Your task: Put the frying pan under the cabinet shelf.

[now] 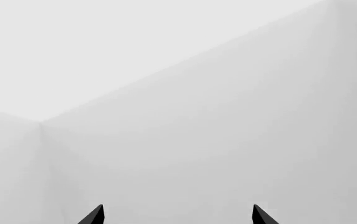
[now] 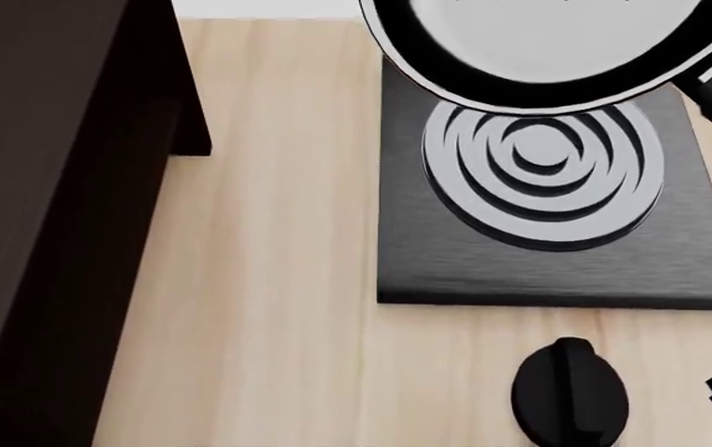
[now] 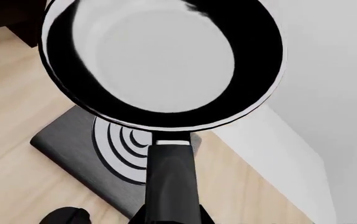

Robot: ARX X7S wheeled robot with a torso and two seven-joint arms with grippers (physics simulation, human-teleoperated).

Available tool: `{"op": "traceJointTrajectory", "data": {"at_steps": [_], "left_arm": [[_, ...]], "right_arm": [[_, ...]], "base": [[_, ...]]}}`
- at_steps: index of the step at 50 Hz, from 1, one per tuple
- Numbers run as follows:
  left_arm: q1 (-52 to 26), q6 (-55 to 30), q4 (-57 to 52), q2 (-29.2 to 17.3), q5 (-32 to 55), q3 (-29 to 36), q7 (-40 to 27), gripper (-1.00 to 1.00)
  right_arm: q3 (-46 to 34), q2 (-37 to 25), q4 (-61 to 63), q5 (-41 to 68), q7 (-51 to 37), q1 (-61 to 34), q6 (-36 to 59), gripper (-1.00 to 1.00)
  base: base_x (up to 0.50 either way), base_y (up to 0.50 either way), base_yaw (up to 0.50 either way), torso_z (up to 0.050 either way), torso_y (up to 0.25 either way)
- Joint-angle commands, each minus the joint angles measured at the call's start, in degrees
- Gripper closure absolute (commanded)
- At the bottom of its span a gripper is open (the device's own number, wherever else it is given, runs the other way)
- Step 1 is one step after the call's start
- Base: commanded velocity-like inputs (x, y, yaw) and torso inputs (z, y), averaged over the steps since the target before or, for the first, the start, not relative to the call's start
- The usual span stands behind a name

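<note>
The frying pan (image 3: 159,60) hangs lifted above the far part of the black square plate (image 2: 542,251), its glossy inside pale with reflection, thin light rim all round, and long black handle (image 3: 169,182) running back toward the right wrist camera. The right gripper's fingertips show at that view's bottom edge, closed on the handle. The left gripper (image 1: 178,215) shows only two dark fingertips (image 1: 94,215) set wide apart, holding nothing, against blank wall. One ringed plate and one round black knob (image 2: 570,393) lie on the wooden surface (image 2: 269,279); the dark cabinet shelf (image 2: 46,186) stands well to the left.
</note>
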State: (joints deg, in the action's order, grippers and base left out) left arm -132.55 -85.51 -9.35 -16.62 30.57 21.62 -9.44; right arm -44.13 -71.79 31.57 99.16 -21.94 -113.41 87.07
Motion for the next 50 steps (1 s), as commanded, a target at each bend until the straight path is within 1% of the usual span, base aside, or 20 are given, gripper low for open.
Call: {"op": "traceJointTrajectory", "data": {"at_steps": [1,12,20,23,26,34,50], "left_arm": [[-0.3,-0.4,-0.27,-0.23,0.2,-0.16,0.09,-1.0],[-0.71,-0.78,-0.39,-0.43,0.36,-0.44,0.3,-1.0],[-0.76,-1.24,-0.64,-0.61,0.56,-0.75,0.35,-1.0],[-0.01,-2.06,-1.12,-0.22,0.99,-2.58,-0.28,-1.0],[0.99,-2.3,-1.49,-0.59,1.23,-2.5,-0.66,-1.0],[2.81,-1.92,-2.08,-0.75,1.9,-3.08,-1.54,-1.0],[4.56,-2.64,-4.15,-2.2,3.87,-3.53,-2.89,-1.0]], "right_arm": [[0.63,0.05,-0.22,-4.31,-1.11,-4.76,-0.01,1.0],[-0.62,0.76,-0.78,-3.73,-1.46,-6.66,0.45,1.0],[-2.9,2.37,-1.93,-2.45,-1.81,-10.53,1.92,1.0],[-5.8,2.72,-1.78,-1.9,-1.74,-13.15,2.5,1.0],[-9.11,3.08,-2.35,-0.23,-2.23,-16.91,2.45,1.0],[-14.74,3.36,-1.75,2.93,-3.18,-20.61,2.62,1.0],[-17.82,3.85,-0.5,8.99,-5.66,-21.53,2.89,1.0]], "base": [[0.0,0.0,0.0,0.003,-0.084],[0.0,0.0,0.0,0.003,-0.081],[0.0,0.0,0.0,0.003,-0.081],[0.0,0.0,0.0,0.002,-0.04],[0.0,0.0,0.0,0.0,0.0],[0.0,0.0,0.0,0.0,0.0],[0.0,0.0,0.0,0.0,0.001]]}}
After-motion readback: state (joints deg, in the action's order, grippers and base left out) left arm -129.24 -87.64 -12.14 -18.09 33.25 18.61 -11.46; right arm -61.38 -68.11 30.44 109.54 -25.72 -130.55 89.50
